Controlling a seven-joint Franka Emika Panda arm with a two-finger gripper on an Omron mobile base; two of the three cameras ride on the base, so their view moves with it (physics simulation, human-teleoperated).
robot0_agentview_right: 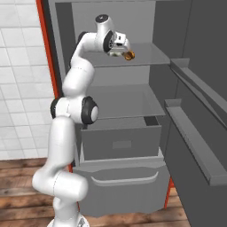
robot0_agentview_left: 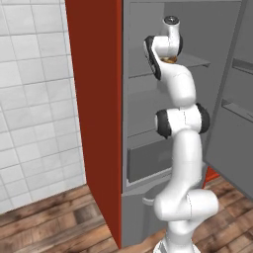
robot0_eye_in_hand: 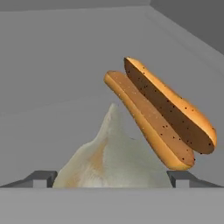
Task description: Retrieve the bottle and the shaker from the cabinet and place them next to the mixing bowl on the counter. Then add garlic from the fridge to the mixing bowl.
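Your gripper [robot0_eye_in_hand: 112, 179] stands released, its two dark fingertips [robot0_eye_in_hand: 40, 178] spread wide at either side of the garlic [robot0_eye_in_hand: 114, 159], which sits between them but is not squeezed. You can see the bulb up close in the hand view: cream-white with a warm tan blush, broad at the base, its pointed tip aimed up and away from the hand. Whether the tips touch its skin you cannot tell.

Just behind the garlic lies a hot dog bun [robot0_eye_in_hand: 161, 114], split lengthwise into two speckled brown halves, its long axis slanting from upper left to lower right in the hand view.

Both rest on an upper shelf [robot0_agentview_right: 150, 54] of the open grey fridge [robot0_agentview_right: 128, 181]. From the right base view your hand is reaching onto that shelf, with a drawer [robot0_agentview_right: 120, 141] lower down.
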